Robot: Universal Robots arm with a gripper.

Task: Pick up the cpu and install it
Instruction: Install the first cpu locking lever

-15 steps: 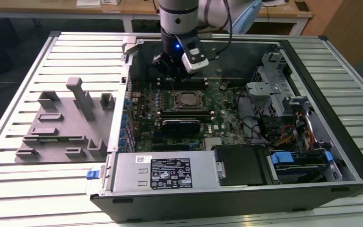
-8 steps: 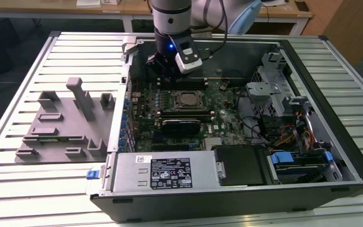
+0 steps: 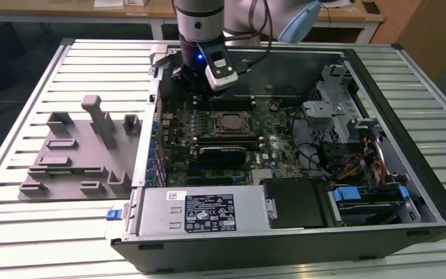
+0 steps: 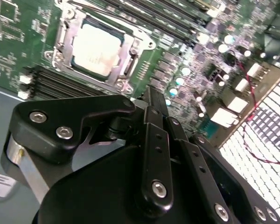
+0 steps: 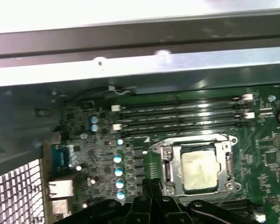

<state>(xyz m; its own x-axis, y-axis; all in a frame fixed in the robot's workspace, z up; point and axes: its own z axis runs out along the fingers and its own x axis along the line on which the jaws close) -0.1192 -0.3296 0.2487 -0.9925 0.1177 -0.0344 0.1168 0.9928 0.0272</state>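
Already cpu (image 4: 95,49) in socket (image 4: 64,42), lid print unreadable; gripper (image 4: 151,97) closed nearby

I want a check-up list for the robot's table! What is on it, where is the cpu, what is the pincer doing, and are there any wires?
Surface: slatted metal table carrying an open computer case.
Job's things: the cpu sits in the motherboard socket, silvery lid up.
Clutter: a grey plastic tray lies beside the case, on the exterior view's left.
Grippers: the pincer hangs over the motherboard close to the socket, shut, holding nothing.
Cables: a coloured wire bundle lies inside the case, on the exterior view's right.
Surroundings: wooden desks stand behind the table.
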